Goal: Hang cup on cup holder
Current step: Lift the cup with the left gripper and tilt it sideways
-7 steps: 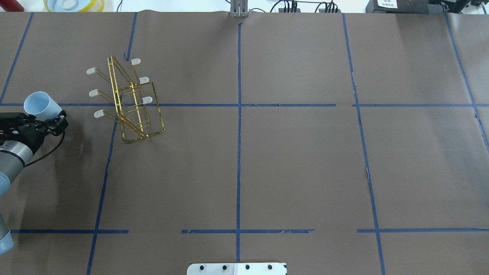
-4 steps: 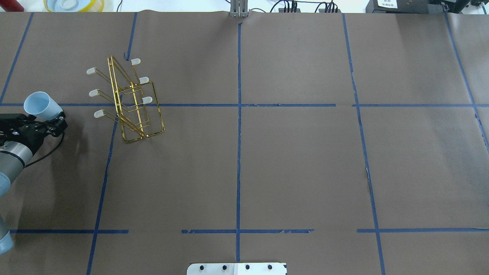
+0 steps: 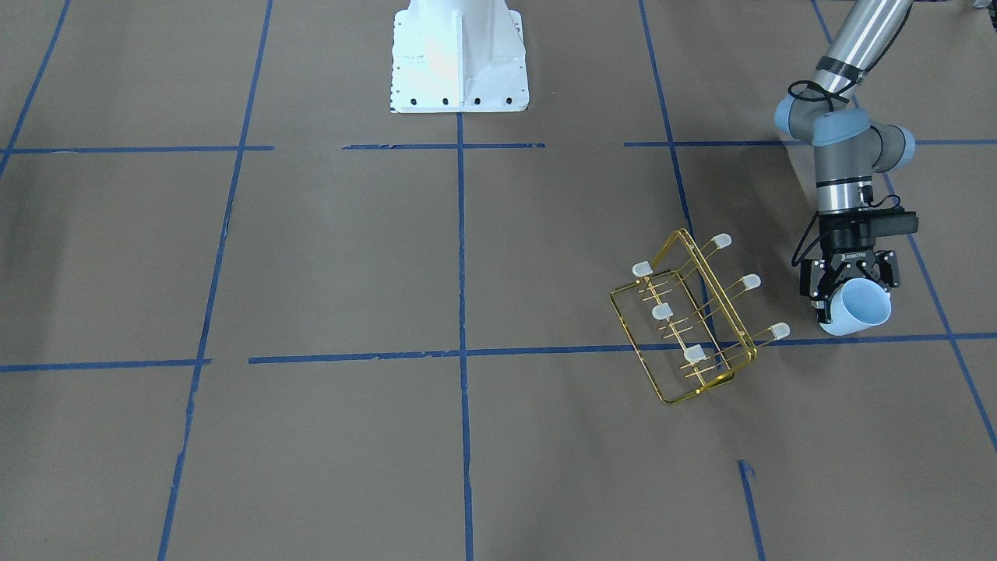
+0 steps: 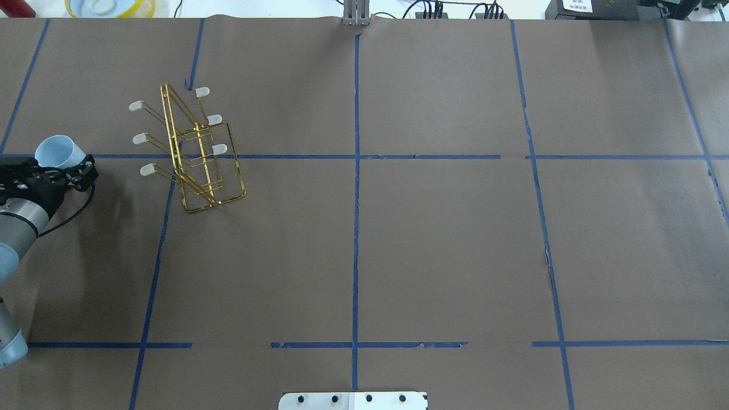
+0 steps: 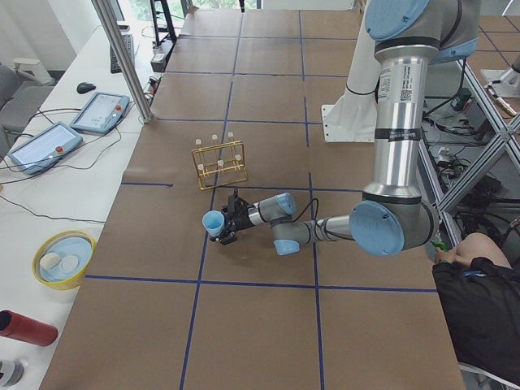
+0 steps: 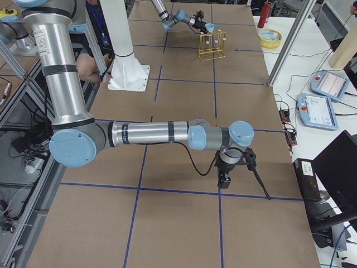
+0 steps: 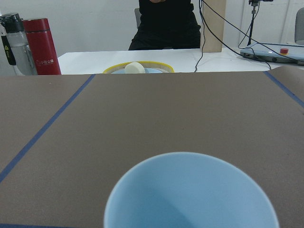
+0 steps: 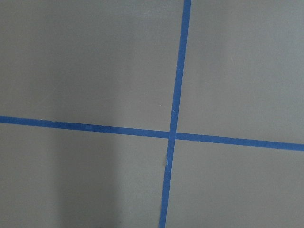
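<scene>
The pale blue cup (image 4: pixel 56 152) is between the fingers of my left gripper (image 4: pixel 58 169), which is open. The cup stands on the table, its open mouth pointing up. It fills the bottom of the left wrist view (image 7: pixel 190 197) and shows in the front view (image 3: pixel 863 309). The gold wire cup holder (image 4: pixel 196 154) stands apart from the cup, toward the table's middle, with its capped prongs (image 4: pixel 147 169) angled toward the cup. My right gripper (image 6: pixel 225 180) shows only in the exterior right view, low over bare table, and it is open.
A yellow bowl (image 4: pixel 111 7) and a red bottle (image 7: pixel 42 45) sit on the white bench beyond the table's far edge. A person sits behind them. The robot's white base (image 3: pixel 458 54) stands at the near middle. Blue tape lines cross the brown table cover.
My left gripper has shifted slightly left and farther from the robot with the cup still between its fingers. The cup holder has not moved.
</scene>
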You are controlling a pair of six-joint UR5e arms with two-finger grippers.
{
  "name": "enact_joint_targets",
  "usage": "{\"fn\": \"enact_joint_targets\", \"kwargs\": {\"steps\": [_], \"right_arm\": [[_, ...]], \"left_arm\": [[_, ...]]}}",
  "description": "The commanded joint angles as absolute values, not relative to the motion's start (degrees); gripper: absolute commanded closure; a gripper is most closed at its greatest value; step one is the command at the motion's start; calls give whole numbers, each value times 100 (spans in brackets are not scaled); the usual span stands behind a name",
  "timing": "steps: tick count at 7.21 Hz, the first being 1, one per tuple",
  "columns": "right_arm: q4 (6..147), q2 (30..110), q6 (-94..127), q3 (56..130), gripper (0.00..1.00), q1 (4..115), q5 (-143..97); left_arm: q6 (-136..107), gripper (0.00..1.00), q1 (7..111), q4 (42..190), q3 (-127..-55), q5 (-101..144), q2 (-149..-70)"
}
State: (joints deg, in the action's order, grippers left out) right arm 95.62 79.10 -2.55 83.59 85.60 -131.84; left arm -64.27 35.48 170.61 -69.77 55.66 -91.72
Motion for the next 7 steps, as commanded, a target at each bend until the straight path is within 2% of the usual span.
{"fn": "enact_joint_targets", "kwargs": {"steps": [1,4,6,7], "right_arm": [[9562,7910,-255,8358,0,8561,-13184],[9562,7910,-255,8358,0,8561,-13184],[9562,7910,-255,8358,0,8561,-13184],[9562,7910,-255,8358,0,8561,-13184]], "left_arm": [[-6512,0,3568,17042,-6873,5590,-9281],[-6653,4,3568,17024,-6785,5756,-9316],[-6723,14,3568,17024,-6785,5862,-9316],[-6724,26,3568,17024,-6794,5854,-9316]]}}
